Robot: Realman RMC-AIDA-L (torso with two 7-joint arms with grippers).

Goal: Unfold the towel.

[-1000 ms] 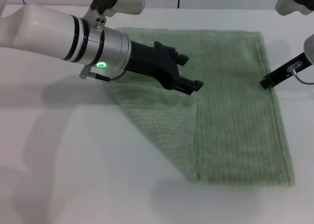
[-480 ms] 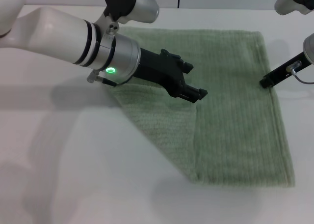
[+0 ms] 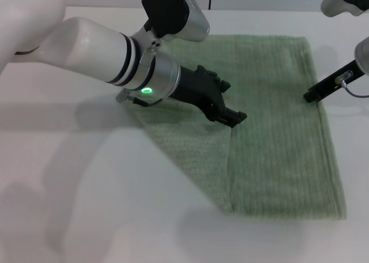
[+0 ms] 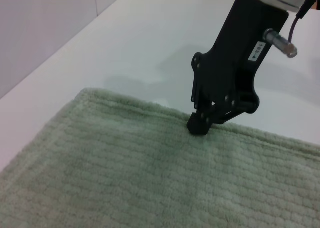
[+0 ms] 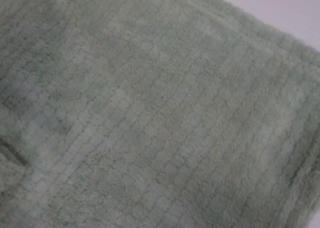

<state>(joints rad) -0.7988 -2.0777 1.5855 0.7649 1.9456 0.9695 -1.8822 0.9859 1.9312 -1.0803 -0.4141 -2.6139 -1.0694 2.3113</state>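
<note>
Towel (image 3: 277,119) flat on white surface (image 3: 86,176), right of centre in head view, reaching toward the far edge. Left part doubled over: triangular flap (image 3: 190,142) lying on top, its diagonal fold running from near the left arm down to the near edge, its free hemmed edge running straight from the left claw tip toward the near hem. Rest single-layer, roughly rectangular, long axis near-to-far, tilted slightly (near end swung to the right). Ribs along the length.

Left claw (image 3: 233,116) low over the towel, tip at the far end of the flap's free edge, pointing right and slightly toward the robot. Probably placed there to get at the flap corner, the piece needing to be peeled back leftward. Fingers wide apart at the tip, no cloth visibly between them.

Right claw (image 4: 202,124) planted on the towel's right hem, about midway along it, tip touching the cloth just inside the edge (clear in left wrist view). Likely acting as an anchor so the sheet does not slide when the flap gets pulled. Fingertips narrow, seemingly pressed together, nothing gripped. Right wrist view mostly green terry, with white table at the right corners.

Judgement: unfolding not done; flap not yet lifted.
</note>
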